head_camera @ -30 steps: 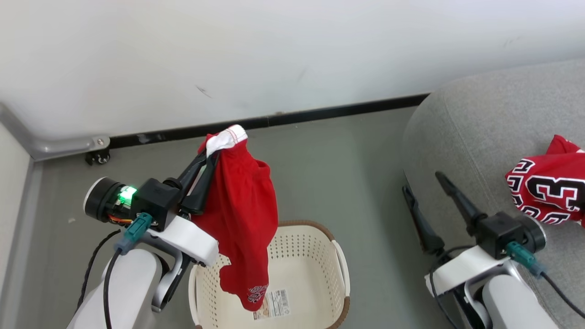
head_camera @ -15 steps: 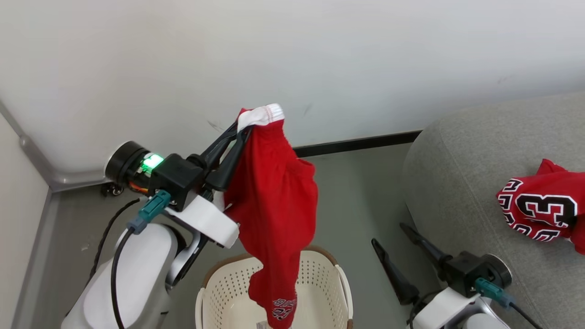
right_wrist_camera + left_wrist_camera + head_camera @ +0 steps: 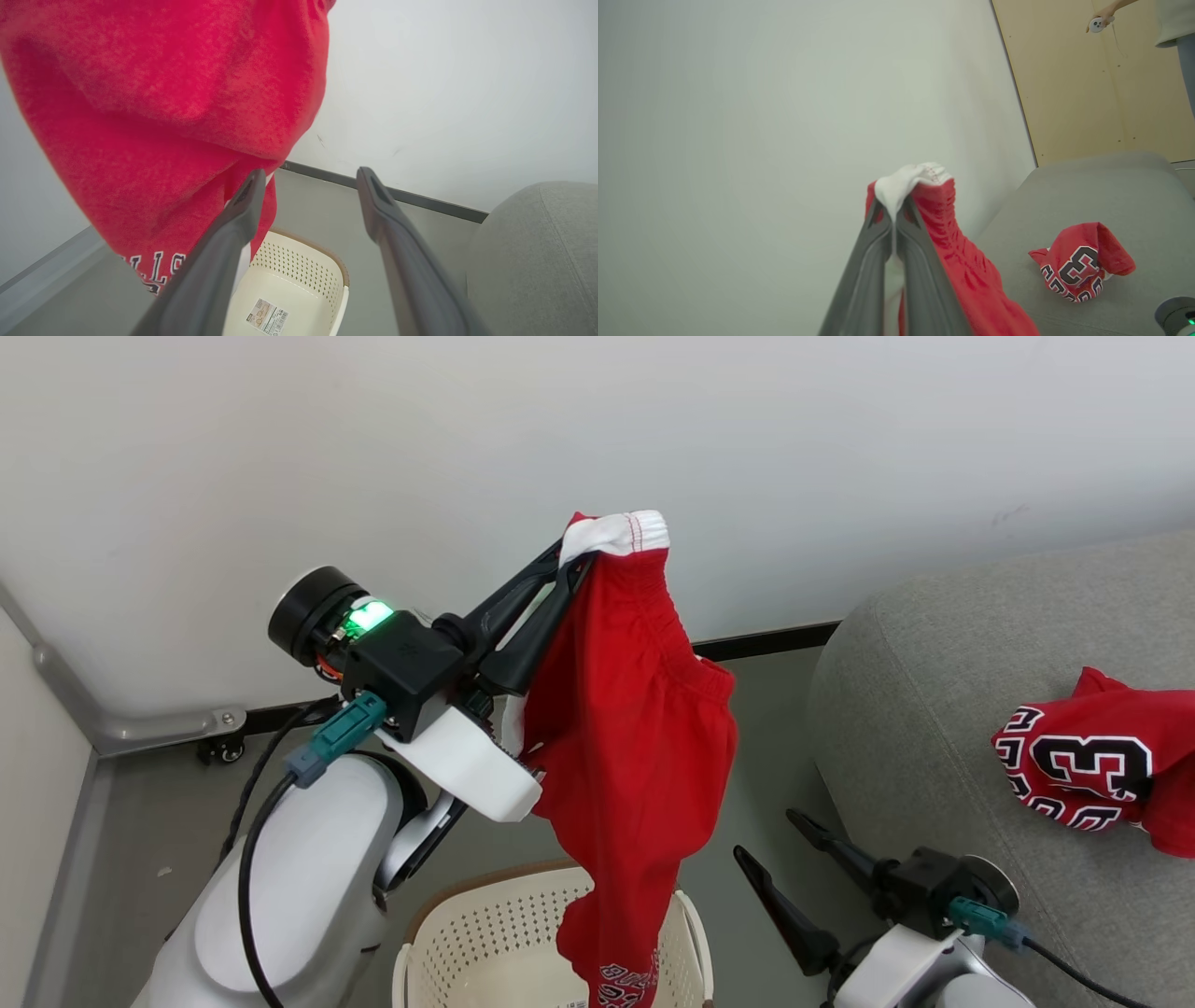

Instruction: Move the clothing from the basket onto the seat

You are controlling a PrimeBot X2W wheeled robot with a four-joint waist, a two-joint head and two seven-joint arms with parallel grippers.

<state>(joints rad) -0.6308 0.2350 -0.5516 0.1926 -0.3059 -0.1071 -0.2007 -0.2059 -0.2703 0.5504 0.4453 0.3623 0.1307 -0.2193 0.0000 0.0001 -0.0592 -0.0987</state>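
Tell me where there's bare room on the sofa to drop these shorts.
Bare cushion lies between the rounded edge of the sofa and the jersey, and on the jersey's far side. Crowded: the jersey's own spot, and the floor gap beside the sofa, where the open right tool stands.

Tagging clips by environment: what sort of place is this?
Likely a staged test room rather than a lived-in home: large grey fabric sofa by a bare white wall, cream perforated plastic laundry basket on plain grey floor, and a person's hand holding a small white controller.
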